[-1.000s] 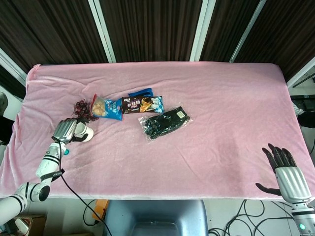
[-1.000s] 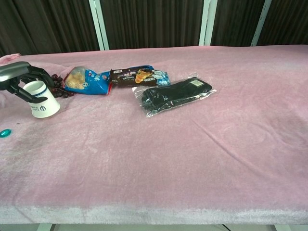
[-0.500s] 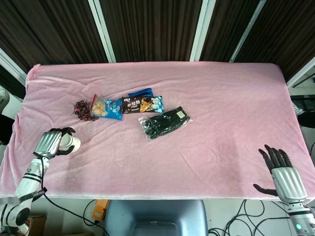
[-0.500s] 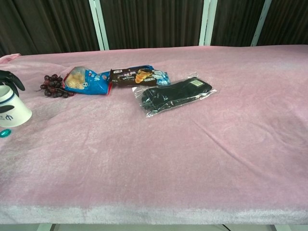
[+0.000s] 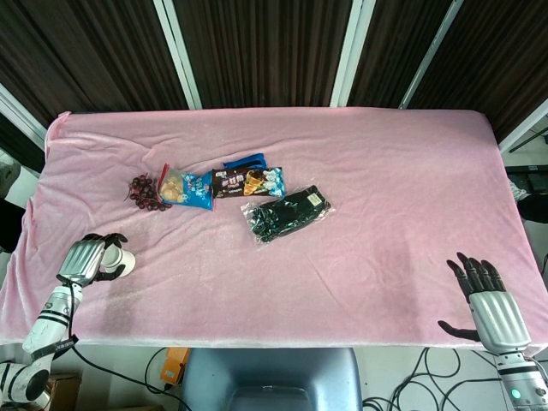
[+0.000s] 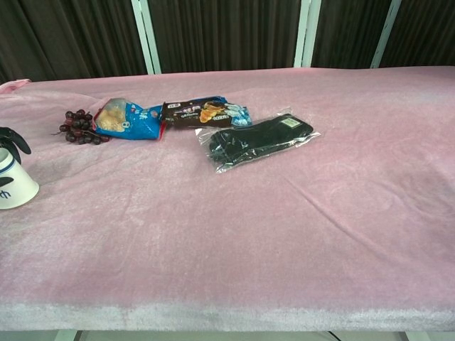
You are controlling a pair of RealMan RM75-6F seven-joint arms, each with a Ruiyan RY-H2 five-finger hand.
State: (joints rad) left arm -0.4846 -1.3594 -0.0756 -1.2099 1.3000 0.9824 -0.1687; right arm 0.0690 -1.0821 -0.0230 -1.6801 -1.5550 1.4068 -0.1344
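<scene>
White paper cup w/ blue print sits in left robot hand, fingers wrapped round it, near-left desk edge. Right robot hand spread, holding nothing. 1 cup, 2 snack packs.

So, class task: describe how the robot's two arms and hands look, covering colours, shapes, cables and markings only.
Both hands have silver-grey metallic backs and slim black fingers. The left hand sits on a white segmented forearm with a black band and a thin black cable trailing below it. The right hand joins a white wrist bearing a small teal light. The chest view shows only the left hand's black fingers.
</scene>
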